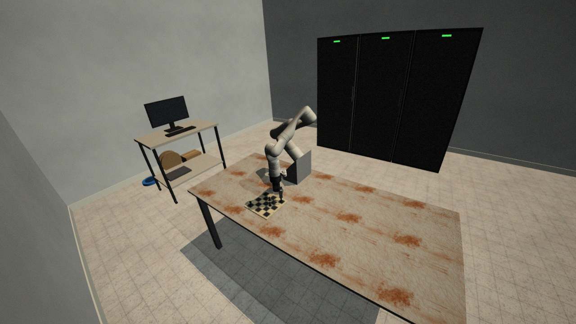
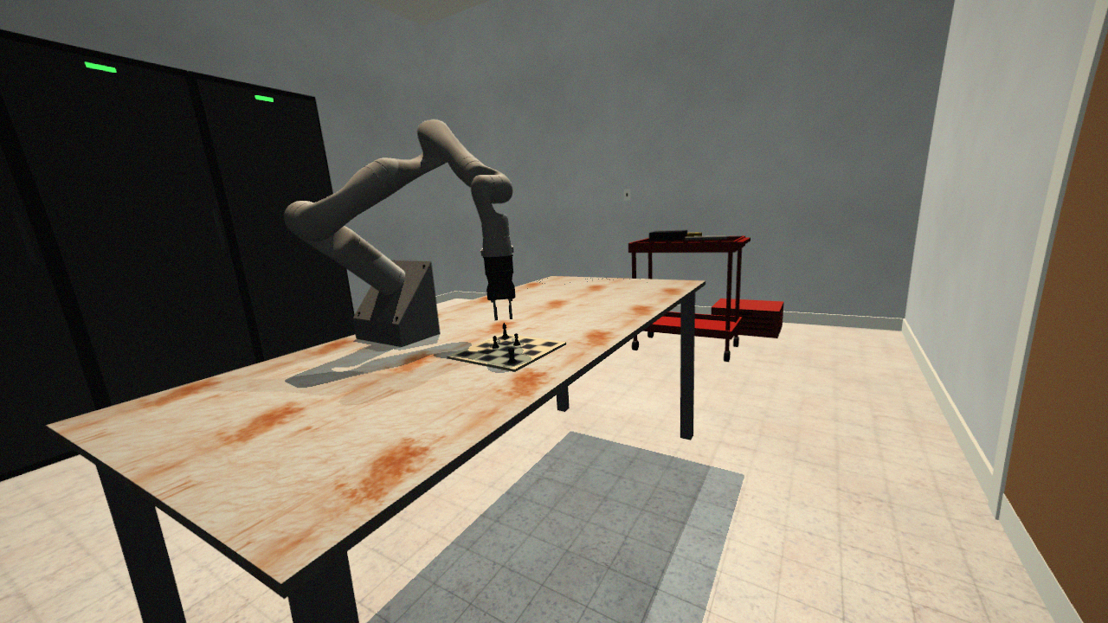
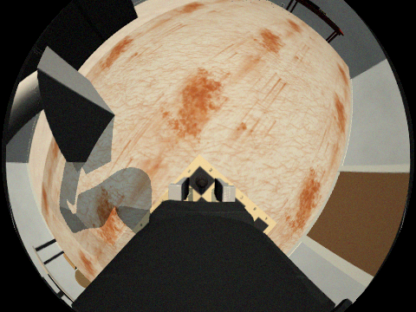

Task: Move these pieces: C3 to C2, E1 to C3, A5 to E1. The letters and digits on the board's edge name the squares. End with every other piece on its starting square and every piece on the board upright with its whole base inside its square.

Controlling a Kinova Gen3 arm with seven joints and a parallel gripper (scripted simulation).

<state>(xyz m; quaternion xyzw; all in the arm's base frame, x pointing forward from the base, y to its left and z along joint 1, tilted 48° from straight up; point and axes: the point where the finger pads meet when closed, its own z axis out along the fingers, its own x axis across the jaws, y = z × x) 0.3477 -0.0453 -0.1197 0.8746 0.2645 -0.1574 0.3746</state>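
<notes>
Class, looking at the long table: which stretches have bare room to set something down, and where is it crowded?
Bare wood runs from the chessboard toward the near corner of the table, and beyond the board toward the cart-side end. It is crowded where the pieces stand under the open tool, and at the arm's base.

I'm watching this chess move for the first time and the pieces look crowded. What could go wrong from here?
The open pincer hangs just above a piece at the board's far corner. Two neighbours stand close, so a descending finger might knock one over. If the pincer is off-centre, closing could tip the piece rather than grip it.
</notes>
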